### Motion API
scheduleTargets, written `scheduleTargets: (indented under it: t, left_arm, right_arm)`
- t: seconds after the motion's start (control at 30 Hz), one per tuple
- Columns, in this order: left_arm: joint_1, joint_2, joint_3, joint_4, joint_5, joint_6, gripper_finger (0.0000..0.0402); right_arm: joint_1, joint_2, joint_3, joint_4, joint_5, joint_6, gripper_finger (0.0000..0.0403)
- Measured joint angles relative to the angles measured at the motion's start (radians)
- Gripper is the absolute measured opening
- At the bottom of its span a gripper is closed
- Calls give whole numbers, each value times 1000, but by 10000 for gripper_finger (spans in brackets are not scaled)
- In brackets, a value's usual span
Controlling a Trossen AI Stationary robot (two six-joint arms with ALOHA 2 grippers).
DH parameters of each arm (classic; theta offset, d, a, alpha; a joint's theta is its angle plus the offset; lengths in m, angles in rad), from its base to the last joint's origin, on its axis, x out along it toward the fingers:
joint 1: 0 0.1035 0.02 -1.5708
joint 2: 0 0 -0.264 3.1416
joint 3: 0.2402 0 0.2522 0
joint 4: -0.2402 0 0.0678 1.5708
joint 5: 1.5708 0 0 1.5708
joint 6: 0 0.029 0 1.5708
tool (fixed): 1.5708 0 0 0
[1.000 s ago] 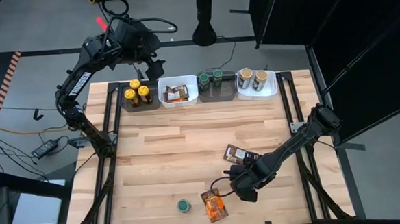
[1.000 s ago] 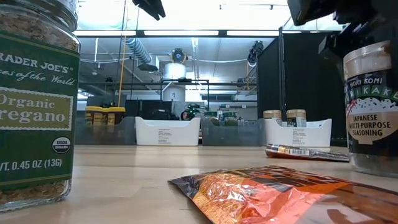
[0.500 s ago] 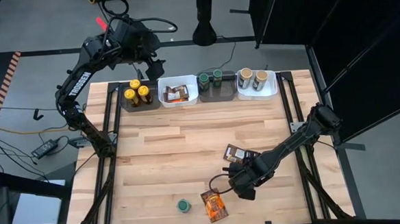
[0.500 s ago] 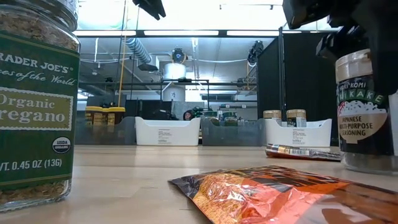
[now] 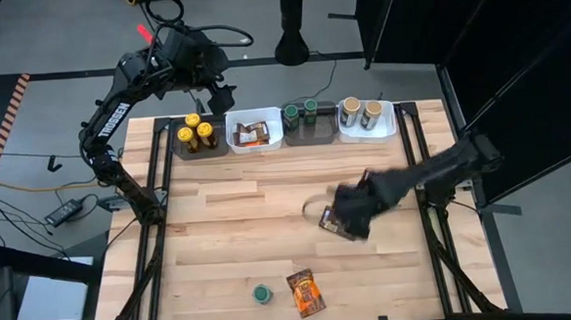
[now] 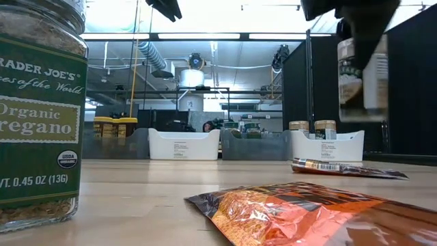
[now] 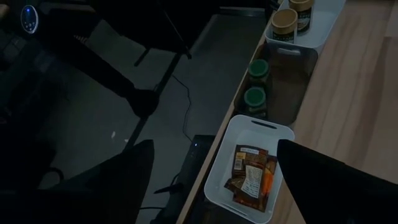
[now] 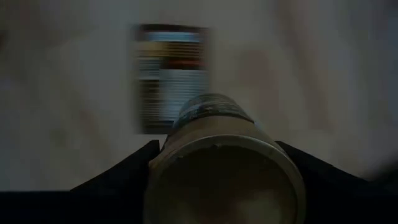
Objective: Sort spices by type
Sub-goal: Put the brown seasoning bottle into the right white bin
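Observation:
My right gripper [image 5: 352, 213] is shut on a tan-lidded seasoning jar [image 6: 362, 78], which hangs in the air above a flat brown packet [image 5: 330, 220] lying on the table. A green-lidded oregano jar [image 5: 262, 294] stands upright and an orange packet [image 5: 305, 292] lies flat near the near edge. My left gripper [image 7: 214, 152] hovers open above the far-edge bins, over the white bin of packets [image 7: 249, 177]. My right gripper pinches the jar between its two fingers at the lid end [image 8: 224, 165], one finger [image 8: 124, 171] on each side. The fingers come from above, pointing down. The jar is lifted clear of the table and hangs roughly upright below the gripper [image 6: 355, 14].
Four bins line the far edge: a dark bin with yellow-lidded jars [image 5: 196, 135], a white bin with packets [image 5: 255, 130], a dark bin with green-lidded jars [image 5: 308, 115], and a white bin with tan-lidded jars [image 5: 364, 115]. Bare wood lies between the bins and the loose items.
My right gripper has closed on the jar, risen and swung from near the orange packet toward the far edge, and now stands over the brown packet. The jar has gone from standing on the table to lifted clear.

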Motion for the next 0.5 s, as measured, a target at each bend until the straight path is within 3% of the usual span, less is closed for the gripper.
scheduleTargets:
  t: [0.2, 0.5]
  left_arm:
    - [0, 0, 0, 0, 0, 0, 346]
    - [0, 0, 0, 0, 0, 0, 346]
  right_arm:
    - [-248, -155, 0, -217, 130, -9, 282]
    - [-688, -262, 0, -187, 314, -202, 282]
